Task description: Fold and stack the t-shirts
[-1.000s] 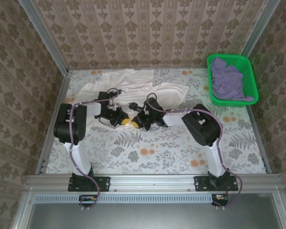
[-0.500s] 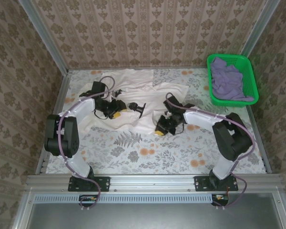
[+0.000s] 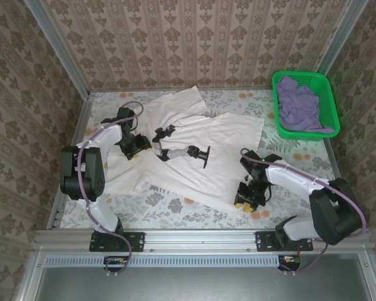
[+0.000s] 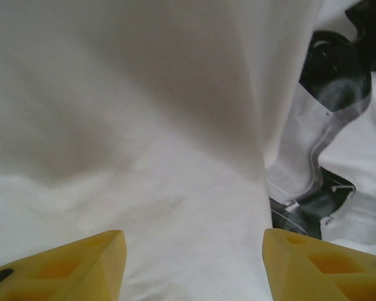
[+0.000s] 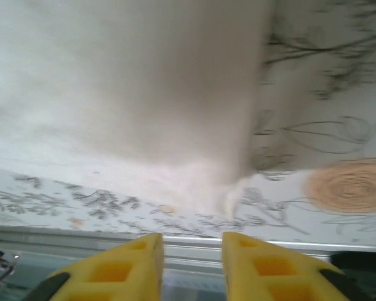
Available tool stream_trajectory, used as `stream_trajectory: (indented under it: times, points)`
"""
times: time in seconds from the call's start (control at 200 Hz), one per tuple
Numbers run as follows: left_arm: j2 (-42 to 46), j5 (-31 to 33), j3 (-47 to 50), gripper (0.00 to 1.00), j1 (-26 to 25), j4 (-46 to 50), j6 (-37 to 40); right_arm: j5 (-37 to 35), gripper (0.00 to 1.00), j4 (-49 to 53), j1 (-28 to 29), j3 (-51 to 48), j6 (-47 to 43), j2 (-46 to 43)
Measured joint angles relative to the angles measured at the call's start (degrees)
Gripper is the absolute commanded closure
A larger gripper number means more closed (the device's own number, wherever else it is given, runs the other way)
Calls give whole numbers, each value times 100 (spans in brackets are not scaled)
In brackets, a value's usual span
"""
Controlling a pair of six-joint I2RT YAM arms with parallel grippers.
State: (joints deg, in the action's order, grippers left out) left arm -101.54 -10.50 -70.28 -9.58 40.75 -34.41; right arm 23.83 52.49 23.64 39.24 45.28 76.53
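Your cream-white t-shirt (image 3: 232, 135) lies spread out on the tabletop (image 3: 175, 200), and the lavender t-shirt (image 3: 299, 106) sits bunched up in the green basket (image 3: 301, 74) at the far right corner. Your left jaws are spread wide over the white shirt's left side, holding nothing. Your right jaws are a little apart by its near right corner, holding nothing too.

My fingers (image 4: 69, 266): matt yellow plastic. The white shirt (image 3: 200, 141) is soft matt cloth, creased. The purple shirt (image 3: 297, 106), far right: same cloth, in a green plastic mesh basket (image 3: 329, 94). The table (image 3: 194, 204): matt floral print. Near rail (image 3: 200, 237): brushed metal.
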Motion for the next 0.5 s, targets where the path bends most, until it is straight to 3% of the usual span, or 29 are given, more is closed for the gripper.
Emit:
stream_trajectory:
  times: [0.13,0.31,0.43,0.5]
  points:
    - [0,240,-20,37,37,4,-48,-205,48,-2,-522,-236,297,-588]
    - [-17,391,-400,43,31,122,63,-664,54,-109,-811,153,483,-1051]
    - [-343,334,-1366,62,-138,37,280,-1032,65,-348,-857,1213,348,-332]
    - [-671,236,-1937,67,-269,-181,426,-1294,70,-514,-872,2046,195,472]
